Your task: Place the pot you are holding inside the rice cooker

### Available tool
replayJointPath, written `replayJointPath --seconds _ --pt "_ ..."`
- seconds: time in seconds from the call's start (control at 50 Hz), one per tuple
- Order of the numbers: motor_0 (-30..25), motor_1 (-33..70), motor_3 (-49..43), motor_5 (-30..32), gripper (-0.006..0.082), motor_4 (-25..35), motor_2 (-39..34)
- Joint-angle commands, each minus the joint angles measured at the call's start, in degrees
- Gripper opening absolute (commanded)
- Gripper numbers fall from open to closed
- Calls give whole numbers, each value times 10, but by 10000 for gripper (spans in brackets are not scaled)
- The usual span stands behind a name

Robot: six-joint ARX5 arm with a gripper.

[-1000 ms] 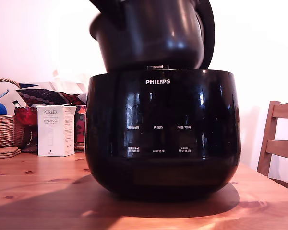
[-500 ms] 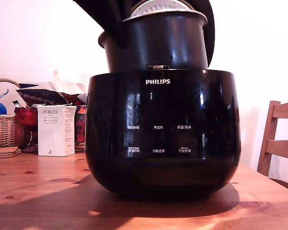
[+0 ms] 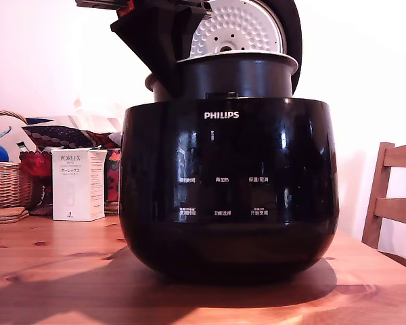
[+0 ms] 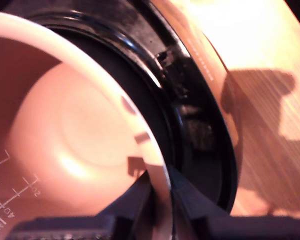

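Rice cooker [image 3: 229, 186]: fills the middle of the exterior view, glossy black with the white PHILIPS mark, sitting on the wooden table [image 3: 54, 271].
Lid [image 3: 257, 27]: swung up at the top centre of the exterior view, its dimpled silver plate facing the camera.
Pot [image 3: 233, 74]: upper centre of the exterior view, its lower part sunk into the cooker's mouth, the flared rim and a band of wall standing above the cooker's top edge. In the wrist view its pale inside [image 4: 80, 135] takes up the left half, measuring marks at the lower left.
Gripper [image 3: 164, 51]: dark shape at the upper left of the pot in the exterior view; in the wrist view [image 4: 160, 200] its two fingers straddle the pot's rim at the bottom centre, pinched onto the wall, one inside, one outside.
Cooker well [image 4: 200, 130]: dark ring around the pot, centre right of the wrist view.
Clutter: white box [image 3: 79, 184] and wicker basket [image 3: 7, 179] at mid left, chair [image 3: 392, 196] at the right edge.
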Motion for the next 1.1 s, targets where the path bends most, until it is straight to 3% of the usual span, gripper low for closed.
replayJointPath --seconds 0.0,0.42,1.08 --pt "-2 -4 -15 2 -24 -1 5" --pt "-5 21 -28 20 -24 -6 5" --pt "-15 28 -19 102 -24 -22 5"
